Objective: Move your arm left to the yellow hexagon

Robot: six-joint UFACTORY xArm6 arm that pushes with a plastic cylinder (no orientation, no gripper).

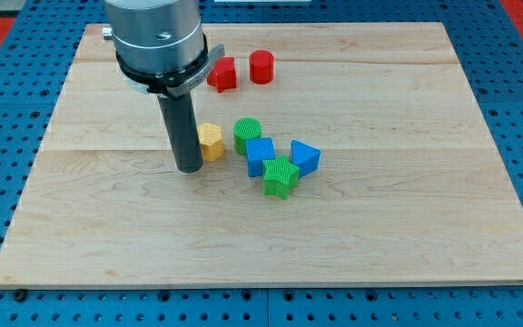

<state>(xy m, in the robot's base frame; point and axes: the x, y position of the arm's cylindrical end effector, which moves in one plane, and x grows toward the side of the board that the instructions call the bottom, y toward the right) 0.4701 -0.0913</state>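
The yellow hexagon (211, 141) sits near the board's middle, a little toward the view's left. My tip (190, 168) rests on the board just left of it, touching or almost touching its left side. The dark rod rises from the tip to the grey arm body at the view's top. To the right of the yellow hexagon lie a green cylinder (247, 134), a blue cube (261, 155), a green star-like block (281, 176) and a blue triangular block (304, 157), packed close together.
A red block (222, 74) and a red cylinder (261, 67) sit near the board's top edge, partly beside the arm body. The wooden board (407, 227) lies on a blue perforated table.
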